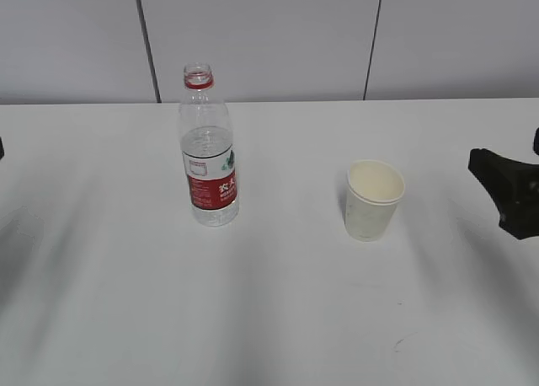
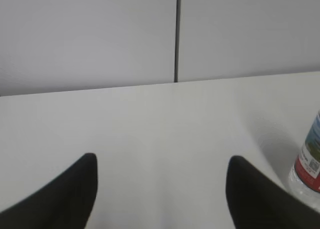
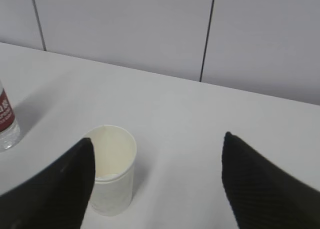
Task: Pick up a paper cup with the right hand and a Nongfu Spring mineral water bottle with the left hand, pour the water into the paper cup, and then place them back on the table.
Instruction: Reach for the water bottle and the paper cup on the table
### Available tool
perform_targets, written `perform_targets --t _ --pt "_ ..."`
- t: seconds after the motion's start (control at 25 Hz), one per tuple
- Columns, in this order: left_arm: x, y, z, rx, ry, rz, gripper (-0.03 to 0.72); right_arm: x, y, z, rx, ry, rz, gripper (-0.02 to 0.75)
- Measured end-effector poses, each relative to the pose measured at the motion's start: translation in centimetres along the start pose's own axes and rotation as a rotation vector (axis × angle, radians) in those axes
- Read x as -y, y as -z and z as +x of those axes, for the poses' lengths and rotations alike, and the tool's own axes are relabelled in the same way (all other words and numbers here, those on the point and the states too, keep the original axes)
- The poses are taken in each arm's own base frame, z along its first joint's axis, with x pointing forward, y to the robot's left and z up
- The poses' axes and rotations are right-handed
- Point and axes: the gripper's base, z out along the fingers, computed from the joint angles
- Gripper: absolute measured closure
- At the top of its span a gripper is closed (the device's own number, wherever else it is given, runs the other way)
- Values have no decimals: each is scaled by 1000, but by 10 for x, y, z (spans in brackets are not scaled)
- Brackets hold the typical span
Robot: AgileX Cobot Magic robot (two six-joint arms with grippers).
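The Nongfu Spring mineral water bottle (image 1: 208, 154) stands upright and uncapped on the white table (image 1: 278, 318), left of centre, with water (image 1: 207, 142) filling most of it. To its right the paper cup (image 1: 373, 202) stands upright. My right gripper (image 1: 498, 182) is at the table's right edge, apart from the cup. In the right wrist view it (image 3: 157, 139) is open; the cup (image 3: 116, 171) sits ahead, partly behind the left finger. My left gripper (image 2: 160, 161) is open over bare table, and the bottle (image 2: 307, 164) is off to its right.
A grey panelled wall (image 1: 269, 32) runs behind the table's far edge. A small dark scuff (image 1: 402, 340) marks the tabletop near the front right. The bottle's base (image 3: 6, 126) shows at the left edge of the right wrist view.
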Motion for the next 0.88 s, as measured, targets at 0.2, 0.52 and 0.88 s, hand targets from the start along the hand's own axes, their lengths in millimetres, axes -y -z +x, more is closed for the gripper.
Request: perform_targets --t 0.2,0.52,0.88 --pt "7 -21 10 46 -88 75 198 -5 -1 -5 67 35 -53 151" --pt "15 -55 46 10 -90 160 199 -8 -16 11 8 17 -90 151" --pt "25 -79 79 -15 -83 257 200 -14 -46 44 18 -45 -152 151"
